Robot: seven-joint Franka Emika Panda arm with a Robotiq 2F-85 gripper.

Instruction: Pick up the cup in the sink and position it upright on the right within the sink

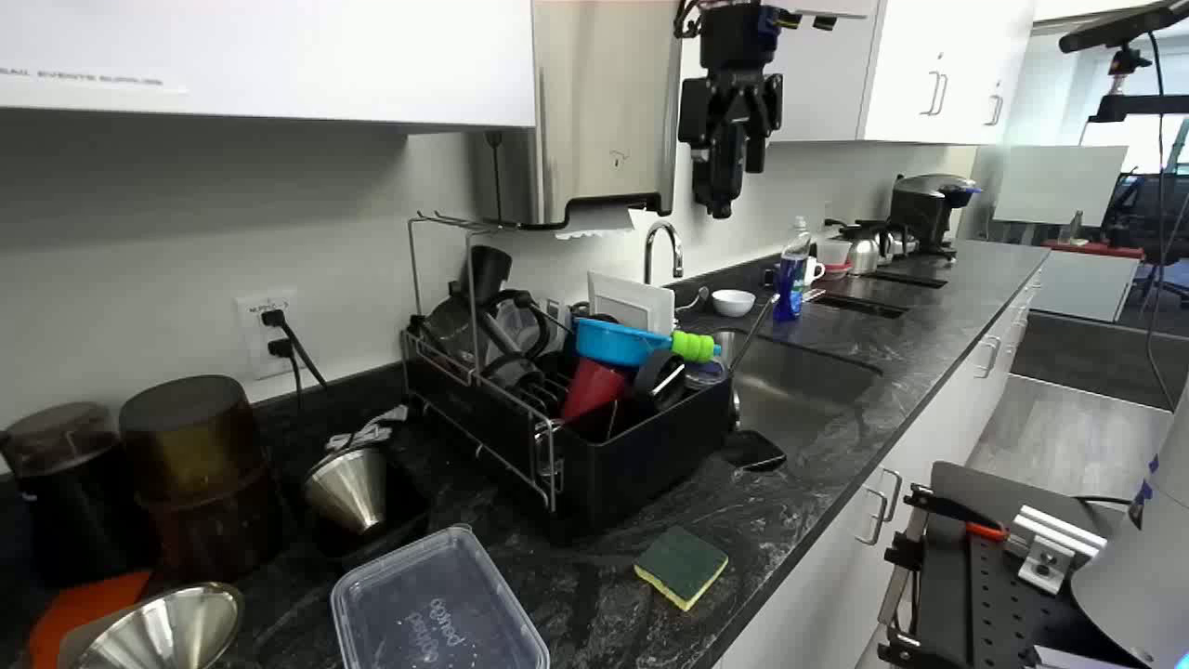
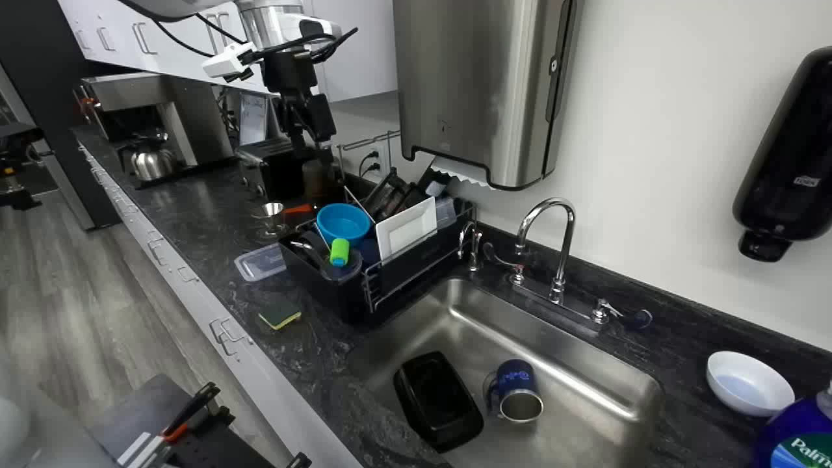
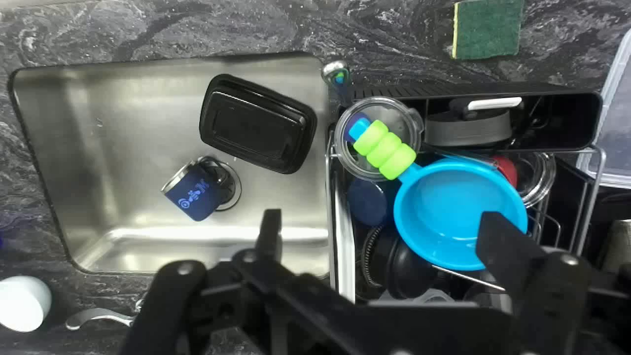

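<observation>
1. The cup (image 3: 193, 195), a dark blue mug, lies on its side in the metal sink (image 3: 123, 133), partly over the drain (image 3: 236, 195) and just beside a black tub (image 3: 254, 127), not touching it.
2. The end effector (image 3: 380, 216) has its fingers (image 3: 270, 231) spread wide, with nothing held between them. It hangs high up, seemingly above the dish rack (image 1: 641, 465), well apart from the cup.
3. Done: judging by this, none of the handling. The cup is ungripped and not upright, though it is inside the sink, where it should also finish.
4. Left first: reach across to the cup, come down into the sink and take hold.
5. Left after that: lift it, turn its mouth upward, set it down at the right and let go.
6. Which side is meant is a guess: facing the wall (image 2: 650, 162), right would be the side away from the rack.
</observation>
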